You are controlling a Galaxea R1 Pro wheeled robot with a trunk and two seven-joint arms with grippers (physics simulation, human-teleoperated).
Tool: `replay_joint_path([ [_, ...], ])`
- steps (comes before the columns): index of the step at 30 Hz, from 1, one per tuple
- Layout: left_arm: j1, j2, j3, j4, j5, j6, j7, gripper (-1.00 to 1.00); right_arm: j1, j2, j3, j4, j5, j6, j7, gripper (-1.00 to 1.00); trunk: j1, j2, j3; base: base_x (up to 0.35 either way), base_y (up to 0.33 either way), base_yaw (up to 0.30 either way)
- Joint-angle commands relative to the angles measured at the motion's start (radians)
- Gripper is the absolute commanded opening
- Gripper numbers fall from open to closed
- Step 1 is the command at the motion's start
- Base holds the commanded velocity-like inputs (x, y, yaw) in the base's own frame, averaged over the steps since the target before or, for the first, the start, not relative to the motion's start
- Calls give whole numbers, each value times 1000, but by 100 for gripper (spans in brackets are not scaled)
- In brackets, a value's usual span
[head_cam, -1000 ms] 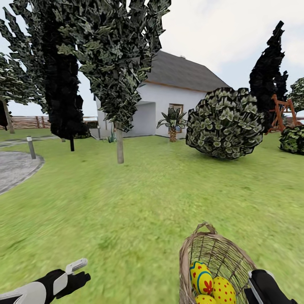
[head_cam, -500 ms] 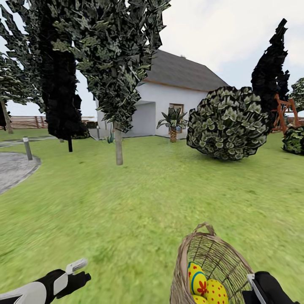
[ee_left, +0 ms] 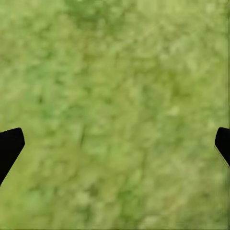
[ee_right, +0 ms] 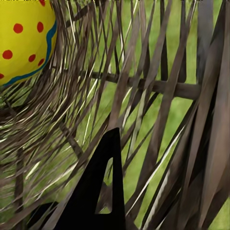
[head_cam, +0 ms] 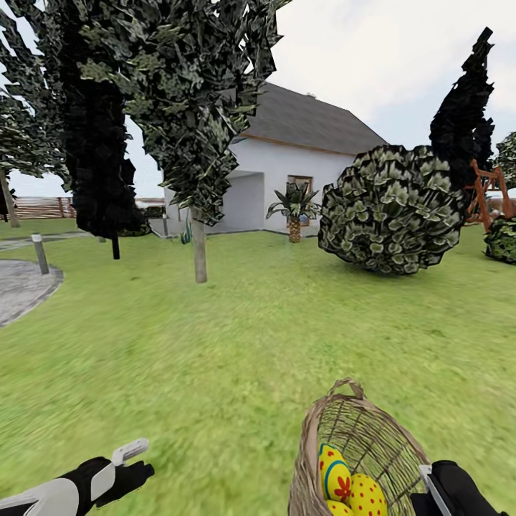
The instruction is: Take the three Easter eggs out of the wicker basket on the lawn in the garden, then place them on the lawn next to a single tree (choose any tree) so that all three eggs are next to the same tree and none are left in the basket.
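Observation:
The wicker basket hangs at the head view's lower right, tilted, with my right gripper shut on its rim. Inside lie yellow Easter eggs: a flowered one, a red-dotted one, and a third cut off by the frame edge. The right wrist view shows a black finger against the woven wall, beside a dotted egg. My left gripper hovers open over the lawn, fingertips wide apart above bare grass. A pale-trunked tree stands ahead to the left.
A near-black tree stands left of the pale trunk. The grey patio and a bollard lie far left. A large bush, a white house, a small palm and a play tower lie beyond.
The whole view has shifted: patio, bollard and trees slid left and grew slightly nearer. The basket stayed with my right gripper, sliding slightly left in view. The left arm kept its pose.

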Motion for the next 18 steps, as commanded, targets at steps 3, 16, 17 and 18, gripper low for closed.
replay_joint_path([
  [3,-1,1,8,2,2,2,-2,100,-1,1,-2,-1,-2,4,6,-100,0,-1,-1,325,0,0],
  [16,-1,5,8,1,4,2,-3,100,-1,1,-2,-1,-2,1,5,-100,0,-1,-1,325,0,0],
  [17,-1,5,8,0,4,2,-3,100,-1,1,-2,-1,-2,1,5,-100,0,-1,-1,325,0,0],
  [18,-1,5,8,0,4,2,-3,100,-1,1,-2,-1,-2,1,5,-100,0,-1,-1,325,0,0],
])
